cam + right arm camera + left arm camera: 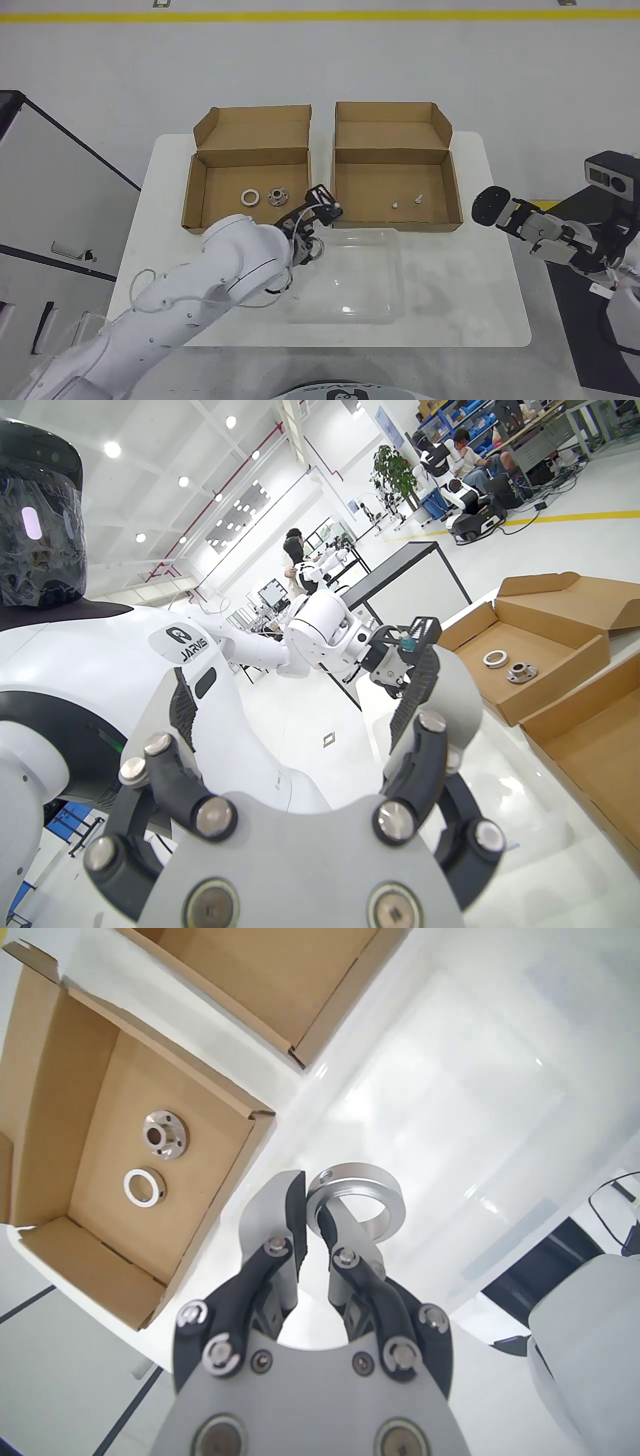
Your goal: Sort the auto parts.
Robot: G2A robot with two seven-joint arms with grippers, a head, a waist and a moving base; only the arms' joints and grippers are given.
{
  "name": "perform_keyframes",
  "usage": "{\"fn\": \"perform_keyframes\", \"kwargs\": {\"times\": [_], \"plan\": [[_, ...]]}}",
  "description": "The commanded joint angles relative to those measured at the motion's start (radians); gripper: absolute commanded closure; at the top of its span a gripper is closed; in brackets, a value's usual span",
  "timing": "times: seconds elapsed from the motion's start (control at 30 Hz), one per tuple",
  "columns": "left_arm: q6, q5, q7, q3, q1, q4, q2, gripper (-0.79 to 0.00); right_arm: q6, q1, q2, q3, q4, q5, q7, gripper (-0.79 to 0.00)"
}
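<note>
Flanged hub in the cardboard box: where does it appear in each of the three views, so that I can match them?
Top view: flanged hub in the left box, right of the flat ring.
Left wrist view: flanged hub on that box's floor, beyond the left end effector shut on a larger collar.
Right wrist view: flanged hub in the farther box.
Shared landmark: the flat ring beside it.

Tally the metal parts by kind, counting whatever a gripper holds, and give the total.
Ring collars: 2, one held in the left gripper.
Flanged hub: 1, in the left cardboard box.
Small pale parts, kind unclear: 2, in the right cardboard box.
Total: 5.
</note>
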Motion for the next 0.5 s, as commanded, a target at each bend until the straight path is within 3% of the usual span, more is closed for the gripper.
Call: {"fn": "perform_keyframes", "kwargs": {"times": [0.0,0.27,0.47], "plan": [[-0.022,-0.025,0.035,-0.04,0.028,-0.019,0.007,0.0,0.0,0.0,0.0,0.0,0.0,0.0,0.0,-0.785],[-0.151,-0.215,0.216,-0.203,0.129,-0.012,0.032,0.0,0.0,0.0,0.0,0.0,0.0,0.0,0.0,-0.785],[-0.28,-0.35,0.379,-0.316,0.197,0.052,0.046,0.0,0.0,0.0,0.0,0.0,0.0,0.0,0.0,-0.785]]}}
